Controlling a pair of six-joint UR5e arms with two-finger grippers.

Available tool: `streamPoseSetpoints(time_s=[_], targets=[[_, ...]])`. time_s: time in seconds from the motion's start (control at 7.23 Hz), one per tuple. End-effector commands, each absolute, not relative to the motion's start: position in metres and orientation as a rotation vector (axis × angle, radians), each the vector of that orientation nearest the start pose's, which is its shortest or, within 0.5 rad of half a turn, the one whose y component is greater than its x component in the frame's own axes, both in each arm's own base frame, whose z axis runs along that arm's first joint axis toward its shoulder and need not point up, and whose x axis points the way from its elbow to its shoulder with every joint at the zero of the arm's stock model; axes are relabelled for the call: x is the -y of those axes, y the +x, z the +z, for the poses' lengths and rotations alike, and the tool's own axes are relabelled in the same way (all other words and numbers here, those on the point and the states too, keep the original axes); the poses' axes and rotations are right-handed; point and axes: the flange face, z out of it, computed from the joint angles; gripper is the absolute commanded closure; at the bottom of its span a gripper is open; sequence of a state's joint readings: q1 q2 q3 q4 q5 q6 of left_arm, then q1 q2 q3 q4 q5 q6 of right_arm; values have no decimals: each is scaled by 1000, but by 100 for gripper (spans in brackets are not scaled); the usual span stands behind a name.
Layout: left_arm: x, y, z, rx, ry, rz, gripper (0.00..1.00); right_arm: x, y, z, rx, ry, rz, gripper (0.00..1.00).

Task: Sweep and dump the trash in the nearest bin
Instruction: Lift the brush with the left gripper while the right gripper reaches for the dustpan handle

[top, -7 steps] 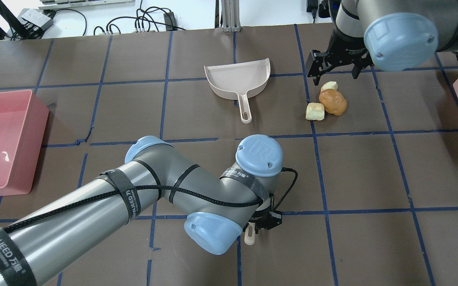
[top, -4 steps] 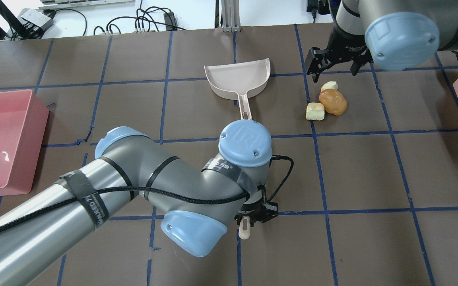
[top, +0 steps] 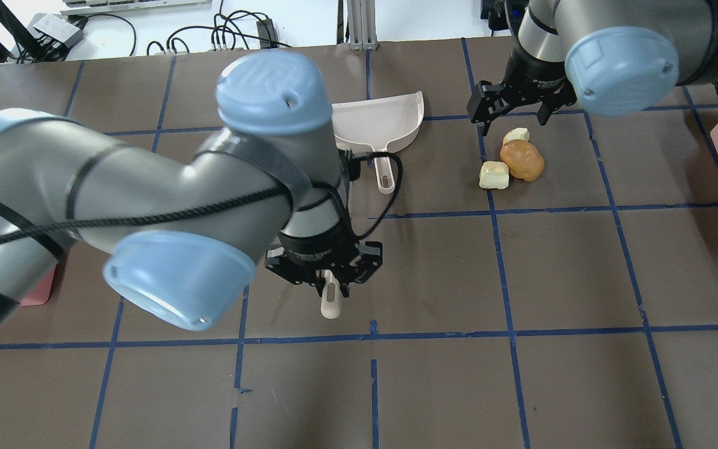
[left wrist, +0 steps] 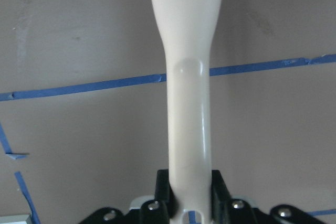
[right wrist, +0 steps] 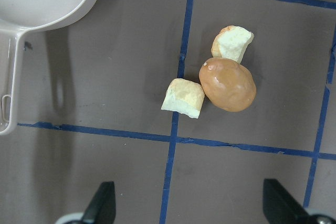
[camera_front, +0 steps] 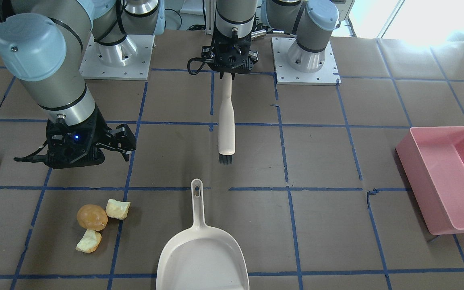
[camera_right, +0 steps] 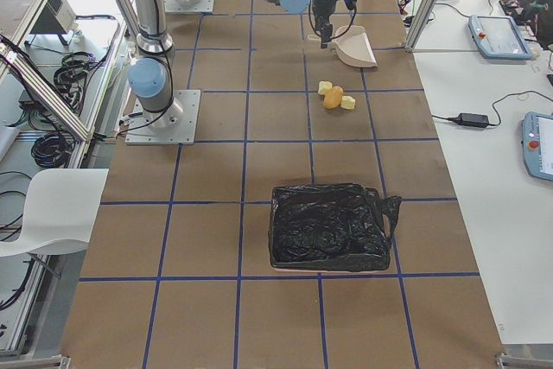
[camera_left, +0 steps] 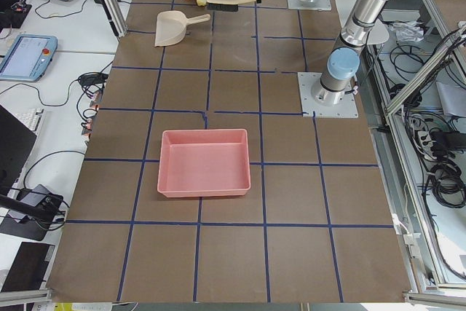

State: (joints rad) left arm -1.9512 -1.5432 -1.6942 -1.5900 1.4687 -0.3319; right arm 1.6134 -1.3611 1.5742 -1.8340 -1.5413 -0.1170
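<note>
Low on the left of the front-facing view, the orange-brown ball (camera_front: pixel 92 217) lies on the brown surface (camera_front: pixel 336 161), with two pale chunks (camera_front: pixel 118 209) touching or just beside it. The right fingers (right wrist: pixel 103 206) hang near them, spread wide apart and holding nothing. At top centre, the left fingers (left wrist: pixel 163 181) are clamped on the cream handle of a brush (camera_front: pixel 226 121), whose bristles point toward the dustpan (camera_front: pixel 201 257) at the bottom edge. A pink bin (camera_front: pixel 445 177) sits at the right edge.
</note>
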Motion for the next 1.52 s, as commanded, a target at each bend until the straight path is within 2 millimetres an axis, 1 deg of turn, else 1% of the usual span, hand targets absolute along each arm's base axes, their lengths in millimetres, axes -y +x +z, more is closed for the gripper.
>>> streamPoseSetpoints(time_s=[0.0,0.14,0.28,0.41,0.55,0.69,0.83,0.97,1.11,1.24,1.38], targets=[[429,-236,513,-3215,196,151,98,567,205,380,-3049,-312,-67,0],[447,-206,525,-3225,129,124,100,562,242,360,-3064,-270,-36,0],[452,-193,528,-3225,153,125,100,563,270,345,-3079,-241,-64,0],[453,-188,528,-3174,276,124,100,565,294,326,-3076,-251,-107,0],[449,-185,532,-3156,354,155,100,562,311,320,-3072,-274,-162,0],[450,-185,534,-3163,340,149,100,551,331,315,-3076,-251,-176,0],[449,-186,534,-3161,340,151,100,551,335,298,-3083,-201,-172,0],[449,-189,534,-3167,343,154,99,562,333,282,-3128,-192,-279,0],[448,-188,535,-3164,343,149,99,566,333,280,-3131,-191,-300,0],[447,-188,536,-3161,343,149,99,566,331,254,-3160,-211,-235,0],[447,-188,537,-3161,345,144,99,574,330,254,-3137,-175,-244,0]])
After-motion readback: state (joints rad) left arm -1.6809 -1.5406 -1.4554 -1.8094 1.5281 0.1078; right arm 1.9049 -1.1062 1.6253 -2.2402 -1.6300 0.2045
